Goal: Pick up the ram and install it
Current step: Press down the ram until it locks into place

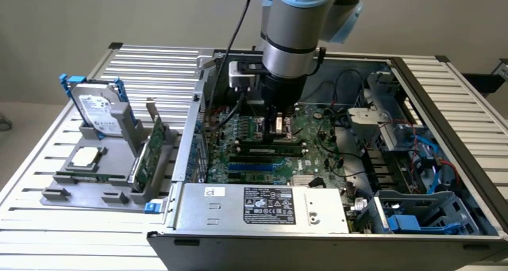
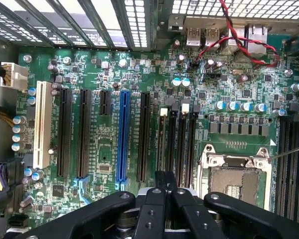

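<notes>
Claw [image 1: 279, 127] hung low inside the one open computer case [image 1: 444, 93]. In the wrist view the claw [image 2: 164, 180] had its two fingers pressed together, and I could make out nothing between them. Directly under it the exterior view showed one long, narrow green-and-dark stick, the ram [image 1: 270, 142], lying along the memory slots. The arm left both its ends in view, but I could not tell whether it was fully seated.

The wrist view gave me four black memory slots [image 2: 182, 144] just ahead of the fingers. Past them were one blue slot [image 2: 122, 137], one white slot [image 2: 42, 129] and one bare processor socket [image 2: 236, 174].

Well off to the claw's side on the worktop [image 1: 151, 63], one grey rack [image 1: 80, 195] held one hard drive [image 1: 99, 113] and one upright expansion card [image 1: 151, 155].
</notes>
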